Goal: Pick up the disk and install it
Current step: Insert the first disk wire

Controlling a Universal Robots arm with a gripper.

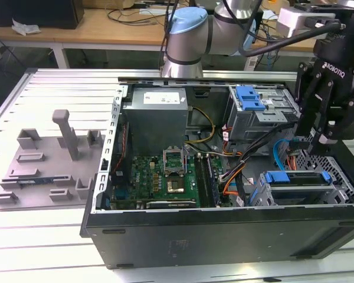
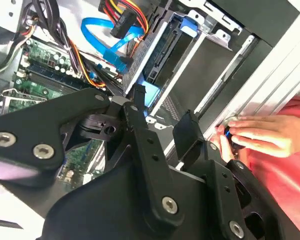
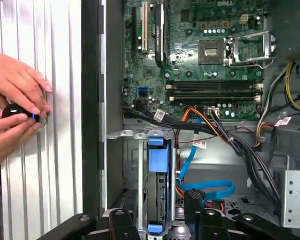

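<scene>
One gripper (image 1: 315,141), black, hung over the open computer case (image 1: 224,236) in the exterior view, at about one o'clock from the disk (image 1: 298,187). The disk stood on edge in its drive cage (image 1: 256,197), blue carrier bracket uppermost, at about four o'clock from the motherboard (image 1: 165,174).

In the first wrist view the fingers (image 3: 194,207) were spread wide, one on each side of the disk's near end, with a gap showing on both sides. Nothing was gripped. Could not tell whether the tips were level with the carrier or above it.

A blue flat cable (image 3: 205,190) looped just beside the cage.

Two hands (image 3: 15,115) of a person rested on the slatted table (image 3: 60,175) outside the case wall, closed round a small black object (image 3: 17,111) with a blue mark.

In the exterior view a grey power supply box (image 1: 156,115) sat at twelve o'clock from the motherboard. A grey moulded fixture (image 1: 47,165) lay on the table at nine o'clock from the case, near its side wall.
</scene>
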